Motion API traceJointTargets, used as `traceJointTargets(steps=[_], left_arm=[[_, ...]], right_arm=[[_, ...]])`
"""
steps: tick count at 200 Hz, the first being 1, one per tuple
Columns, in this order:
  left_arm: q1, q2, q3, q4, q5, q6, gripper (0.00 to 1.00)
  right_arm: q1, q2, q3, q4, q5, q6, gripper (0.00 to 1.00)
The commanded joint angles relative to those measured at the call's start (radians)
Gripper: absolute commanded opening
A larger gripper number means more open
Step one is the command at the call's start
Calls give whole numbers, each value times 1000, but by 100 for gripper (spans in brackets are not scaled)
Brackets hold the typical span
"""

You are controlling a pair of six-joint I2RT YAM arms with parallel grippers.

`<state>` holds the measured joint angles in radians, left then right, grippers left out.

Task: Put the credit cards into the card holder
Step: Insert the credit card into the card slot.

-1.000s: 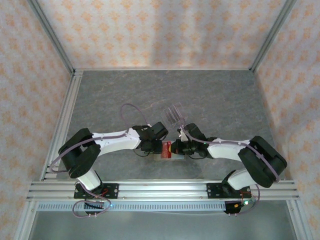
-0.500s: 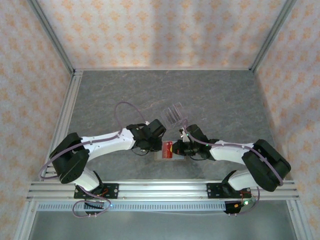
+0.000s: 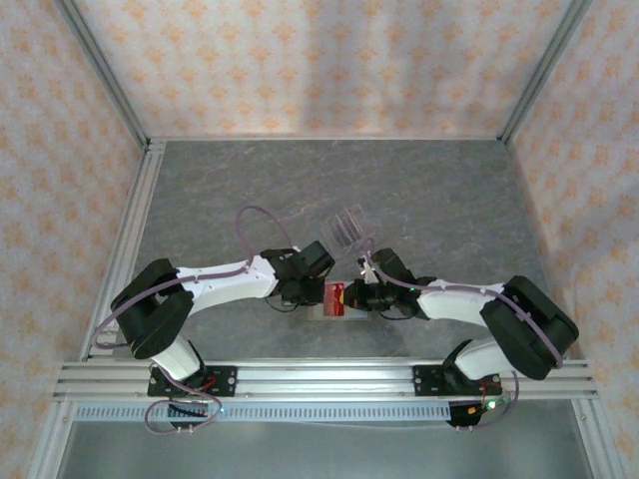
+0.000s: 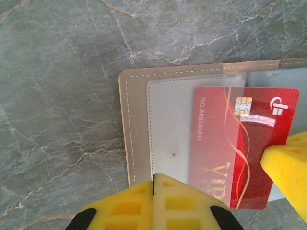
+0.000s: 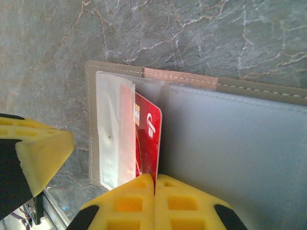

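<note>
Fingertips of the left gripper (image 4: 153, 184) are pressed flat together, with nothing visible between them. They sit over the near edge of a flat tan-brown rectangular card holder (image 4: 136, 143), which lies opened on the grey marbled table (image 4: 57, 96). Contact with the holder: cannot tell.

Right gripper (image 5: 154, 184) is likewise closed. The near end of a thin red rectangular plastic credit card (image 5: 149, 129) runs into the seam between its yellow fingers, so it is clamped on that card.

The card carries a gold chip. One side is tucked under the holder's translucent pocket and the rest is bare.

Top view: the two grippers meet over the holder close to the table's near edge, the left one on the card's left, the right one on its right. A clear acrylic slotted stand (image 3: 346, 228) stands just behind them, apart from the holder.
</note>
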<state>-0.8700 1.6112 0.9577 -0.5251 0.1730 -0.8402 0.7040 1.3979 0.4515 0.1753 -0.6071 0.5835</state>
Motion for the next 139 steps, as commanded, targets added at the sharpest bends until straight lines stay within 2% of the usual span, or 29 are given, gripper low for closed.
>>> traceJointTargets(steps=[1, 139], left_arm=[[7, 21, -24, 8, -8, -15, 0], [5, 33, -71, 39, -1, -21, 0]], right_arm=[[-1, 26, 29, -17, 6, -7, 0], [38, 76, 48, 32, 7, 32, 0]])
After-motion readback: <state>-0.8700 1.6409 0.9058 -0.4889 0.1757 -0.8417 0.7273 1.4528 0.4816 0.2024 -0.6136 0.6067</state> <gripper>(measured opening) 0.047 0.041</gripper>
